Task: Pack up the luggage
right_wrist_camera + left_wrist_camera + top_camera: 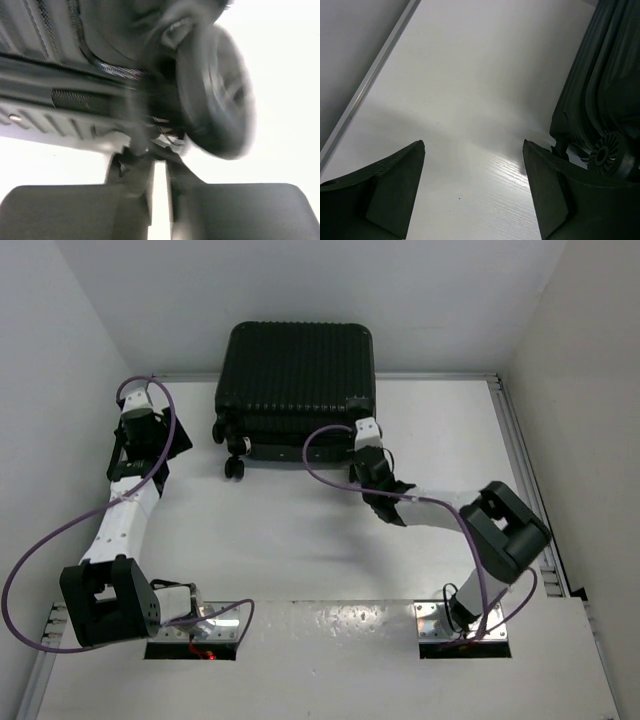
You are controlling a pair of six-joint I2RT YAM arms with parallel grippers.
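The luggage (297,380) is a black ribbed hard-shell suitcase lying closed at the back middle of the table, with its wheels on the near side. It also shows in the left wrist view (605,75) and the right wrist view (60,60). My left gripper (148,445) (472,145) is open and empty over bare table, left of a suitcase wheel (607,150). My right gripper (368,452) (159,160) is at the suitcase's near right corner, beside a wheel (215,95). Its jaws are nearly closed, pinching what looks like the zipper pull; this view is blurred.
A metal rail (375,75) runs along the table's left edge beside the left wall. White walls close in the table at the back and both sides. Purple cables loop from both arms.
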